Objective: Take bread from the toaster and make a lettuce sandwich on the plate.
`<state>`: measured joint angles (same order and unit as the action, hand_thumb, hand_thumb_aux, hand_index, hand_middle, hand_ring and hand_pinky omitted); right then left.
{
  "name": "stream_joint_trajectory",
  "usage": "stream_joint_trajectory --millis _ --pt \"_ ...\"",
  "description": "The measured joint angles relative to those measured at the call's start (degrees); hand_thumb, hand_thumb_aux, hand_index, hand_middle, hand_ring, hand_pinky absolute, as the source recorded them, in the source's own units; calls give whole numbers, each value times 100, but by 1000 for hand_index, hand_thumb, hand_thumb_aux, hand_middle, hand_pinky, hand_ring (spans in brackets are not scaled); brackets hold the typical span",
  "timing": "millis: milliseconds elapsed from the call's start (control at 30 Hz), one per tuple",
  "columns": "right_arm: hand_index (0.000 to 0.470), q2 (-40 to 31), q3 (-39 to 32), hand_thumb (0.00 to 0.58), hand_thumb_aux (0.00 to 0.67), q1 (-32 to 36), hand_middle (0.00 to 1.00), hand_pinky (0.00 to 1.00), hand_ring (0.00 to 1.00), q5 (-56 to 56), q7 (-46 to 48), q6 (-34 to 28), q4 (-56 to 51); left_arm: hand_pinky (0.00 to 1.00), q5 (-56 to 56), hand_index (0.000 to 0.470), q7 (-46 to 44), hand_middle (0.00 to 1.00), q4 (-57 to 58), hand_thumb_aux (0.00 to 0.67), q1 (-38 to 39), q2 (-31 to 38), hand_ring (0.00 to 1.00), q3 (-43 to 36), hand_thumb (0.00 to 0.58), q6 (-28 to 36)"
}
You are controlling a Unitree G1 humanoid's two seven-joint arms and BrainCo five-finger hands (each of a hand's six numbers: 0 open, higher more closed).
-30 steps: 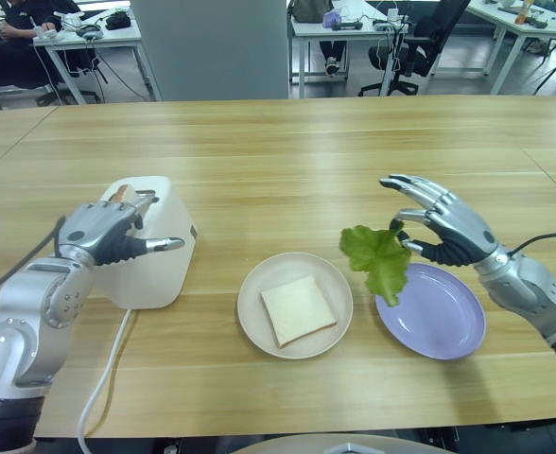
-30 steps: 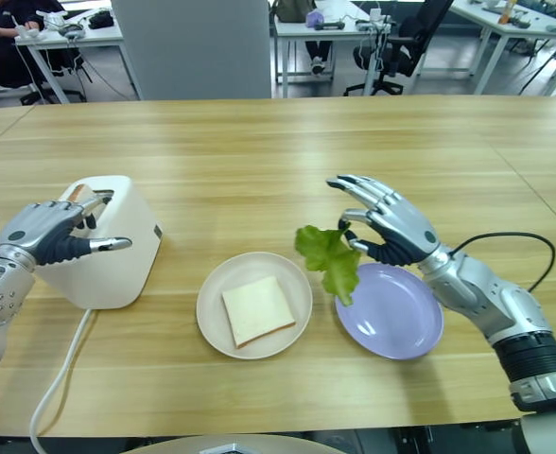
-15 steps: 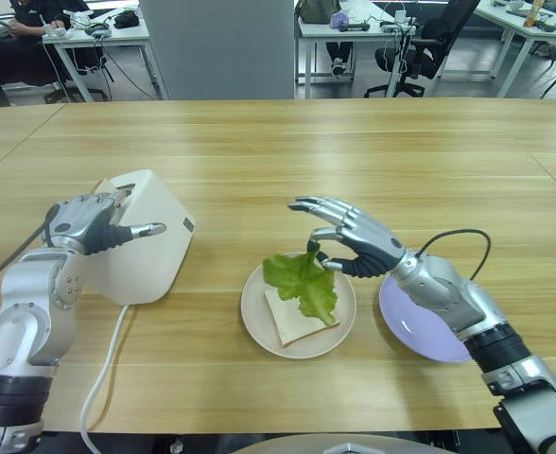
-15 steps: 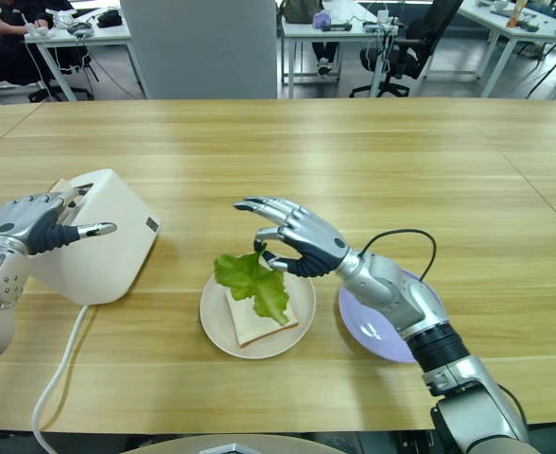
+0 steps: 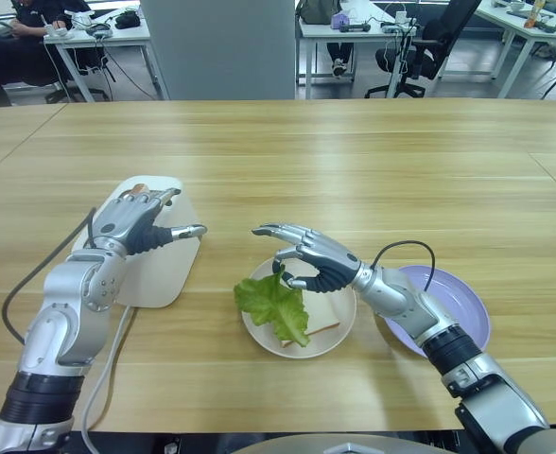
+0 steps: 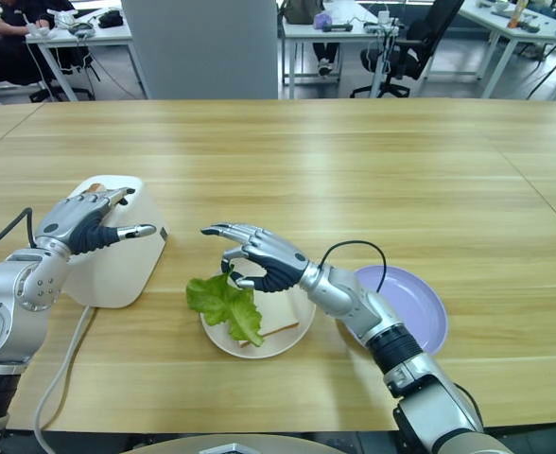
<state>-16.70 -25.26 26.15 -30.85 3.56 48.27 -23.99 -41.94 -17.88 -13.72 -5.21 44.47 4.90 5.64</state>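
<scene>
Green lettuce (image 5: 274,305) in right hand (image 5: 311,265) (over plate (image 5: 344,318))

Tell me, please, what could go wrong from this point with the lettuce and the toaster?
1. The lettuce, pinched by the right hand, hangs over the left rim of the beige plate, mostly off the bread slice. Released here, it may slide onto the table.
2. The left hand sits at the top of the toaster, so a careless pull could tip it.
</scene>
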Motion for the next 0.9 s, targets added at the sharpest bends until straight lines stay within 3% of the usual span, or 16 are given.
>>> stream_joint_trajectory --millis 333,600,667,767,800,833,867,900 --pt "460 -64 -243 580 670 487 0 0 0 -986 -861 -81 -1584 165 -44 0 -70 165 -197 0 -13 236 165 99 0 37" --pt "460 -229 -595 580 670 716 0 0 0 -1819 -1650 -527 -1856 82 -81 0 -184 82 -682 0 -89 546 82 497 0 159" --pt "460 -271 -646 580 670 775 0 0 0 -1979 -1806 -665 -1870 0 -110 0 -241 0 -788 0 -112 638 0 593 0 216" --pt "460 -315 -674 580 670 784 0 0 0 -2179 -1997 -959 -1872 0 -231 0 -484 0 -825 0 -59 886 0 752 0 396" --pt "285 -338 -681 496 415 786 0 0 0 -2240 -2024 -1063 -1872 0 -273 0 -580 0 -782 0 -11 996 0 774 0 455" --pt "285 -383 -702 496 415 787 0 0 0 -2270 -2033 -1176 -1859 0 -318 0 -653 0 -683 0 34 1058 0 791 0 502" --pt "238 -417 -711 445 347 789 0 0 0 -2305 -2033 -1242 -1852 0 -332 0 -702 0 -593 0 76 1103 0 795 0 538" --pt "99 -484 -739 223 145 790 0 0 0 -2373 -2028 -1356 -1794 0 -362 0 -780 0 -421 0 164 1159 0 793 0 580"
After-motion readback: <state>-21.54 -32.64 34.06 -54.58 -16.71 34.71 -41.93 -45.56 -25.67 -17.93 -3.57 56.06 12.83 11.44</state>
